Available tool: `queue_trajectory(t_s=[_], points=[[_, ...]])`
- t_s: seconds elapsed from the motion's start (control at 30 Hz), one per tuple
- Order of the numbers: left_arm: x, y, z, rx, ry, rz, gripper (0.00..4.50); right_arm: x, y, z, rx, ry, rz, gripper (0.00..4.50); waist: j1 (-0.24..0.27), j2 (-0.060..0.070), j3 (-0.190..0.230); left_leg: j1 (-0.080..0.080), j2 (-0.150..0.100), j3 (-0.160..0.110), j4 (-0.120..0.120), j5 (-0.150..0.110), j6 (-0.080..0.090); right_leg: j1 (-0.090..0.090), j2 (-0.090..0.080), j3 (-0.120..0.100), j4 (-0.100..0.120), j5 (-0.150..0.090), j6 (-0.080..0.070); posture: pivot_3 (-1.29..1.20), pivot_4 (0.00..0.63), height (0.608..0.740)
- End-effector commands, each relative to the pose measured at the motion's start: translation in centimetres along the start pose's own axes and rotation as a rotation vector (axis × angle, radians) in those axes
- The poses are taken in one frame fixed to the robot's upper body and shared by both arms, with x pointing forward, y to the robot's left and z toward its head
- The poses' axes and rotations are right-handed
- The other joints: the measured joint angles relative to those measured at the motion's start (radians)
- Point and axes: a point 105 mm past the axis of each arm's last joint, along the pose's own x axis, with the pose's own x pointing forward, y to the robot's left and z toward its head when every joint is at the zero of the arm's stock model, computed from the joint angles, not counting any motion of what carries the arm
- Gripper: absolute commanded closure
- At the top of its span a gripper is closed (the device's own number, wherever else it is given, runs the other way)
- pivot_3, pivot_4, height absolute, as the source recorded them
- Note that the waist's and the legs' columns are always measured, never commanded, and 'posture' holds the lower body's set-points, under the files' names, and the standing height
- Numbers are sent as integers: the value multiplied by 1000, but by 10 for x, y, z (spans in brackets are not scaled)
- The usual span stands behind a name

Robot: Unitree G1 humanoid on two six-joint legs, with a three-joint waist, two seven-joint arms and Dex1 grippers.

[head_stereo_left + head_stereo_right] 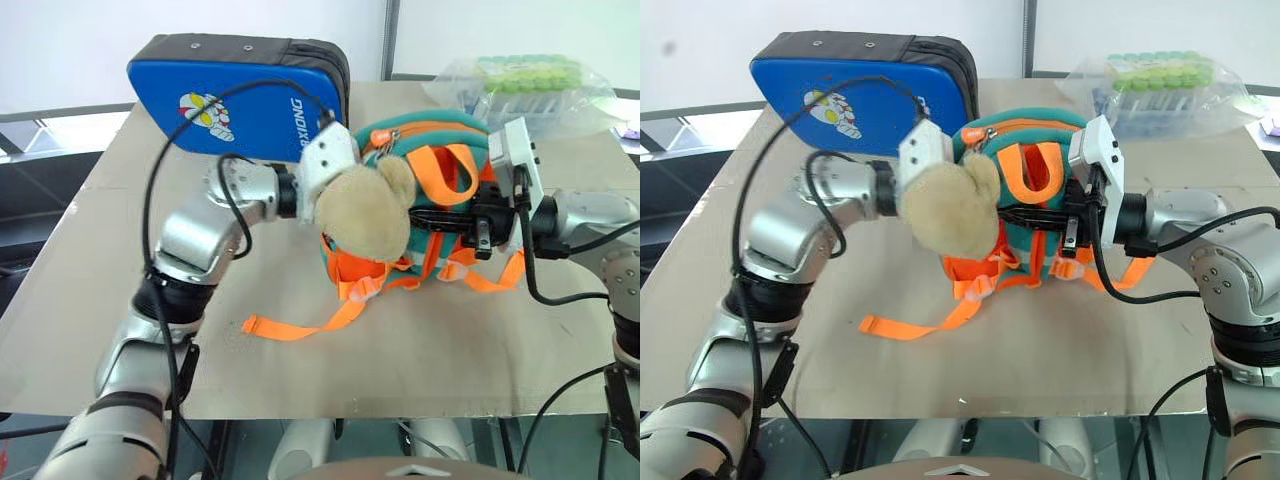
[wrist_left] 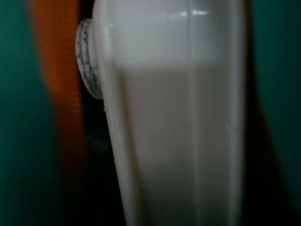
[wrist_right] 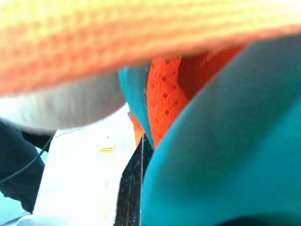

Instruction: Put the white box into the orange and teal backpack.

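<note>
Against pale walls, the grey tabletop (image 1: 90, 290) carries the orange and teal backpack (image 1: 425, 215), pinched at its right side by the closed right gripper (image 1: 484, 222) so the left gripper (image 2: 89, 66), clamped on the white box (image 2: 174, 117), can feed it inside.

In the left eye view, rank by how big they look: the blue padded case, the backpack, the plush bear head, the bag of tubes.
1. blue padded case
2. orange and teal backpack, close to the case; hands cover part of it, so unsure
3. bag of tubes
4. plush bear head, roughly alike with the bag
</note>
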Motion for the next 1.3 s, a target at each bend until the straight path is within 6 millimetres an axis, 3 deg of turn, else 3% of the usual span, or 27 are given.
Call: queue_trajectory(t_s=[0.03,0.13,0.2,0.3,0.4,0.5,0.63,0.77,0.83,1.0,1.1,1.13,1.3], points=[[-5,15,-6,14,11,97,2171,1,-1,13,-54,-43,-49,4500,2,0,0,0,0,0,0,0,0,0,0,0,0,0,0,0,150,740],[-46,30,11,-165,-125,176,694,-4,-11,4,-50,-20,-102,4500,3,0,0,0,0,-1,1,-1,1,0,0,0,1,0,0,0,150,740],[-87,25,15,-364,-181,141,173,-6,-15,-2,-46,-15,-121,4500,-6,0,0,1,0,-2,1,-2,4,0,0,0,2,0,0,0,150,740],[-130,15,20,-565,-241,120,173,-6,-21,-9,-46,-12,-147,4500,-27,0,0,1,2,-2,1,-2,4,-1,2,0,2,0,0,0,150,740],[-146,3,27,-681,-305,97,173,-4,-25,-11,-56,-8,-151,4500,-15,0,0,1,1,-2,1,-2,3,0,1,-1,2,0,0,0,150,740],[-142,-8,36,-755,-374,38,173,-1,-26,-10,-63,-10,-143,4500,-2,-1,0,2,1,-4,3,-2,3,2,1,-3,1,0,0,0,150,740],[-109,-42,27,-917,-355,-99,173,4,-25,-9,-77,-2,-133,4500,2,-2,0,2,1,-4,5,-2,4,3,0,-2,3,0,0,0,150,740],[-83,-48,24,-1005,-353,-82,173,6,-22,-9,-90,12,-123,4500,7,-2,0,2,1,-4,5,-2,4,2,0,-1,4,0,0,0,150,740],[-65,-45,24,-1023,-362,-68,173,7,-21,-9,-94,9,-127,4500,10,-1,0,2,1,-3,5,-2,3,2,0,0,4,0,0,0,150,740],[-43,-32,33,-1042,-416,-64,173,9,-20,-10,-92,2,-133,4500,11,-2,-1,2,1,0,5,0,0,2,0,1,4,0,0,0,150,740],[-42,-28,35,-1036,-413,-77,870,6,-24,-9,-81,-18,-180,4500,8,-2,-1,2,1,0,5,0,0,2,0,2,4,0,0,0,150,740],[-45,-26,35,-1037,-419,-67,1427,4,-26,-8,-74,-29,-197,4500,7,-2,-1,3,1,1,5,0,0,2,1,2,4,0,-1,0,150,740],[-83,-15,40,-1016,-483,-20,3292,-13,-40,1,-23,-109,-315,4500,8,-2,-1,2,1,0,5,0,0,1,1,2,4,0,-1,0,150,740]])
